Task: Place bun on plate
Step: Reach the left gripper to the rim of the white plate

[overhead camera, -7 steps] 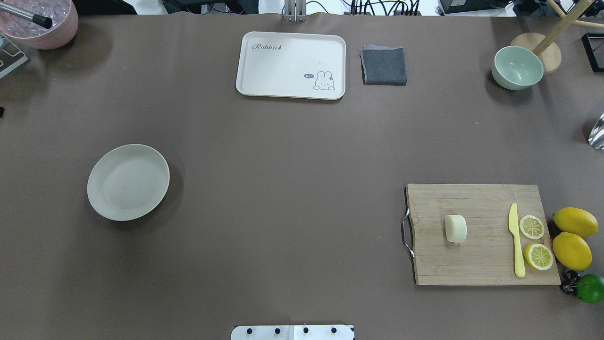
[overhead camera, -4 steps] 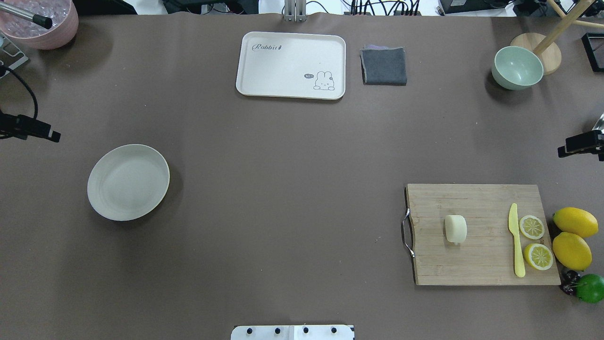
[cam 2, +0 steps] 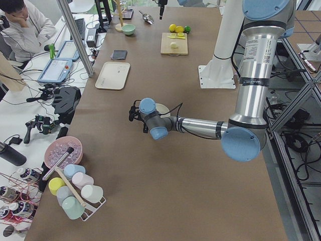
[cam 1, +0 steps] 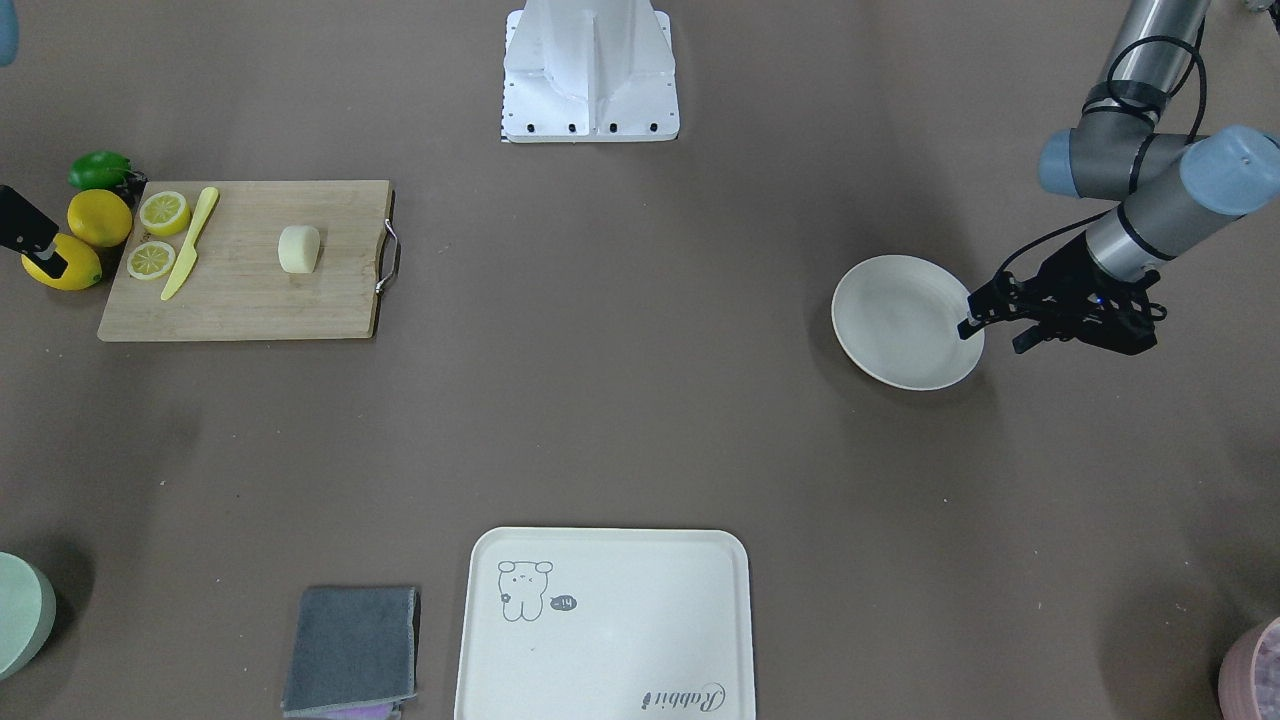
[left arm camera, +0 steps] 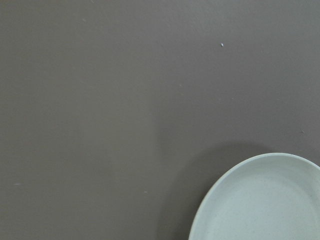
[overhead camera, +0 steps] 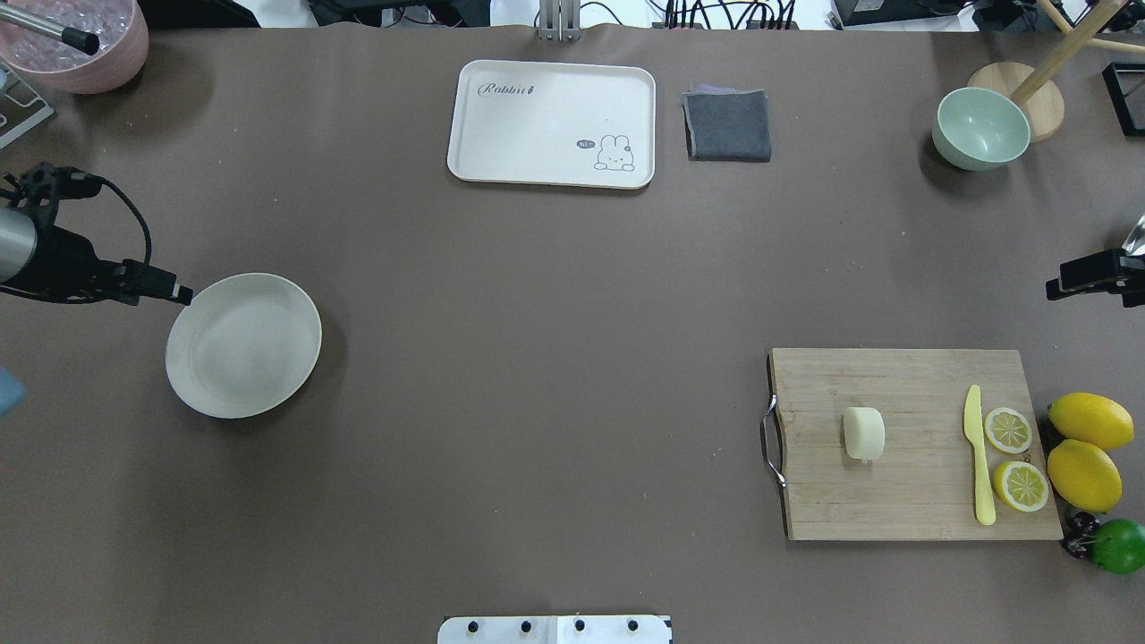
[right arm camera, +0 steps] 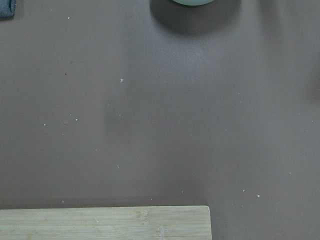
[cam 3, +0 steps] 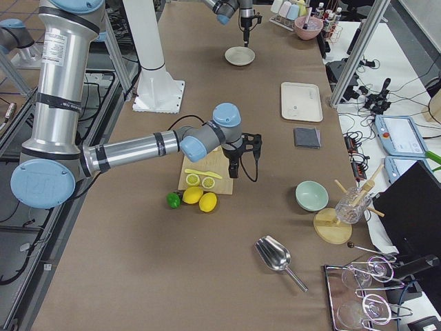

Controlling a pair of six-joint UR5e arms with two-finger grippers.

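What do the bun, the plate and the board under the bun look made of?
Bun: smooth matte cream, likely foam or plastic; unsure. Plate: matte off-white, faintly speckled, perhaps plastic or fibre composite. Board: bamboo or wood, showing glued strips and grain.

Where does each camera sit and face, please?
Front-facing: across the table, facing the base; left arm at right.
Overhead: above the table at the base, looking down; arms at both edges.
Exterior left: table's left end; left arm nearest.
Exterior right: right end; right arm nearest.
Left wrist: straight down; plate rim, no body.
Right wrist: straight down; cutting board edge, no body.
First two share the bun.
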